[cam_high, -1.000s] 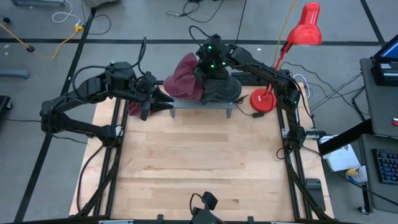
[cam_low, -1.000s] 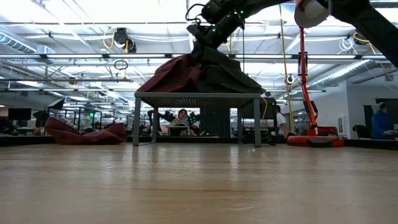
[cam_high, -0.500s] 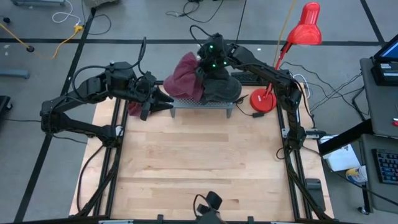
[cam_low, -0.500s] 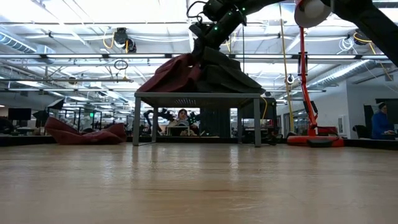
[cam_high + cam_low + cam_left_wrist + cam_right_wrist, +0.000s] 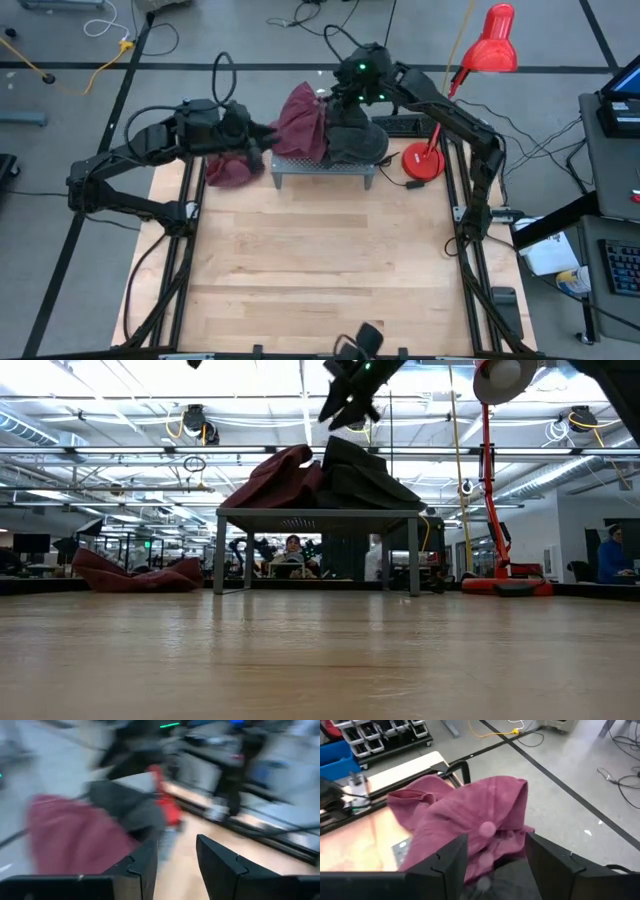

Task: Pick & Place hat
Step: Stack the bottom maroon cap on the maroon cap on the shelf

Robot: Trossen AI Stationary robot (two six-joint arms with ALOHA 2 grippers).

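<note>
Now the right gripper (image 5: 350, 405) hangs open above the dark hat (image 5: 352, 140) and maroon hat (image 5: 300, 125) on the rack (image 5: 322, 165) at the table's (image 5: 320, 270) far edge, apparently placed; left gripper (image 5: 175, 857), open, must next grasp another maroon hat (image 5: 230, 170) near the far-left corner.

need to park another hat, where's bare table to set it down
The wooden table is bare from the grey stand forward to its near edge. The back is crowded: maroon hat and dark hat on the stand, another maroon hat beside it, red lamp.
</note>
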